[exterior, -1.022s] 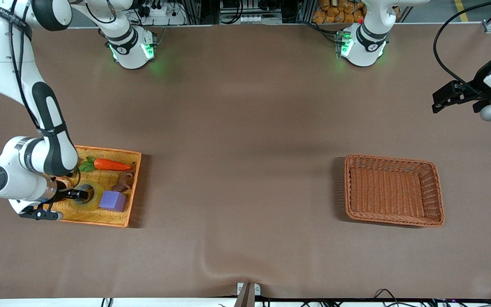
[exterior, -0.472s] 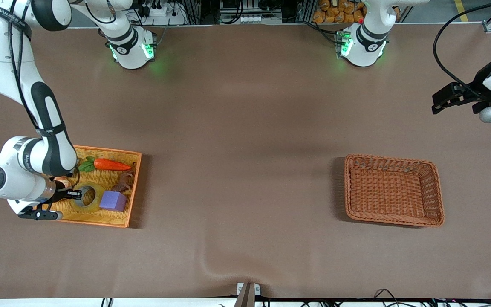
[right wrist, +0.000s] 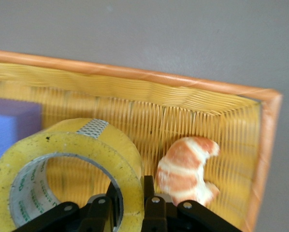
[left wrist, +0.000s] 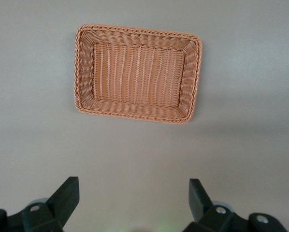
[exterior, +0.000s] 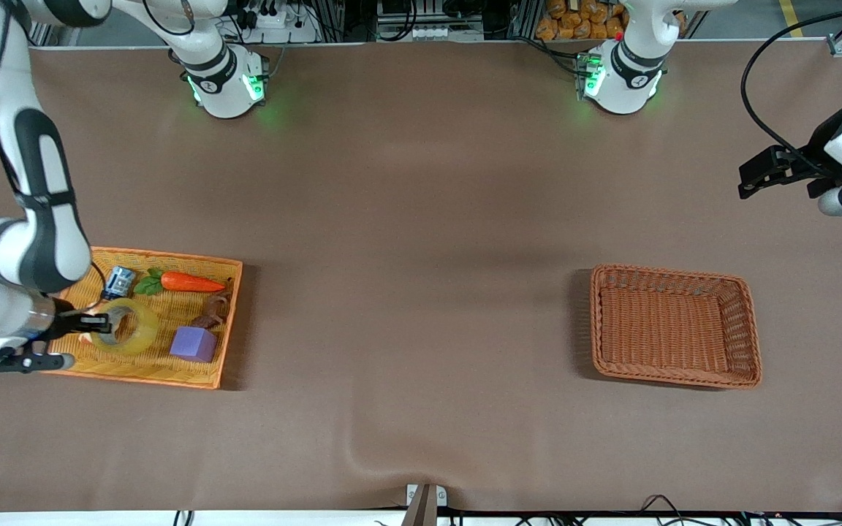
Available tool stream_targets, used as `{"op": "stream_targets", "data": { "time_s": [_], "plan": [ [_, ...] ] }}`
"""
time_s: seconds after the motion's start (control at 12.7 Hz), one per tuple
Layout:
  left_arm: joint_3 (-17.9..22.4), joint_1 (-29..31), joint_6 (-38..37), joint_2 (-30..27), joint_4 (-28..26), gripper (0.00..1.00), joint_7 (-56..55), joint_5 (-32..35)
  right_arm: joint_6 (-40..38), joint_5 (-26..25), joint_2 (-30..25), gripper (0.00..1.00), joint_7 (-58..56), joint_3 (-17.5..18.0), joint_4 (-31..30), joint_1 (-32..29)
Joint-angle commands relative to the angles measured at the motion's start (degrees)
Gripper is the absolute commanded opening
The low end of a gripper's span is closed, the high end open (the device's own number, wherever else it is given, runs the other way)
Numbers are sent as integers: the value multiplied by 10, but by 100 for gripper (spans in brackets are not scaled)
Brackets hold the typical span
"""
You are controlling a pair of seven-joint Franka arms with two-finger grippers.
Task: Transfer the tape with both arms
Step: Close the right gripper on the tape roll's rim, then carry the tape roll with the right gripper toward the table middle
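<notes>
The tape (exterior: 129, 326) is a yellowish ring with a wide hole. My right gripper (exterior: 103, 321) is shut on its wall, one finger inside the hole and one outside, and holds it a little above the orange tray (exterior: 165, 371) at the right arm's end of the table. In the right wrist view the tape (right wrist: 74, 164) fills the foreground between the fingers (right wrist: 151, 193). My left gripper (exterior: 757, 169) is open and empty, high over the left arm's end of the table; its wrist view shows the spread fingertips (left wrist: 67, 193).
The tray also holds a purple cube (exterior: 194, 343), a carrot (exterior: 188, 282), a croissant (right wrist: 185, 169), a small can (exterior: 118, 280) and a brown item (exterior: 210, 314). An empty wicker basket (exterior: 675, 325) stands toward the left arm's end, also in the left wrist view (left wrist: 137, 72).
My right gripper has lifted the tape and drawn it toward the tray's outer end, away from the cube. The can now shows. The left arm has barely moved.
</notes>
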Motion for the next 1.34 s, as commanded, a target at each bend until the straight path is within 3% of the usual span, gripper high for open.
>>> {"op": "stream_targets", "data": {
  "time_s": [0.0,0.31,0.63,1.1,1.26],
  "plan": [
    [-1,5,3,2,4,100,7,-9,-45,7,-65,0,-6,6,-6,34],
    [-1,10,7,6,3,100,9,-9,-97,10,-67,0,166,7,23,141],
    [-1,7,32,23,2,100,14,-3,-90,86,-40,0,416,10,26,288],
    [-1,9,51,33,-4,100,14,-3,-6,94,47,0,582,10,61,428],
    [0,10,51,33,-4,100,14,-3,68,87,87,0,624,9,63,486]
  ]
}}
